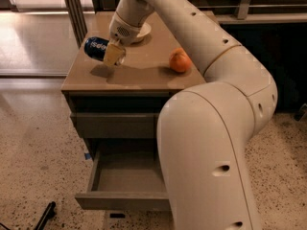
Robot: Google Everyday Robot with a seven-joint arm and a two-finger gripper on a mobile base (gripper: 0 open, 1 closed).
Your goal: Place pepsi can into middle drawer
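I see an orange (180, 60) resting on the table (139, 79), well to the right of the gripper (114, 56) above its left part, a pale dish (143, 30) farther back, and speckled floor (33, 143) all around.

Hand (114, 56) gripping pepsi can (95, 47) over cabinet top (144, 73), middle drawer (128, 175) open below

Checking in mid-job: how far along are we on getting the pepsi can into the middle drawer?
Done: the middle drawer is pulled open. In hand: the gripper holds the pepsi can on its side just above the cabinet top, with the can's shadow beneath it. Left: carry the can down to the drawer and release it inside.
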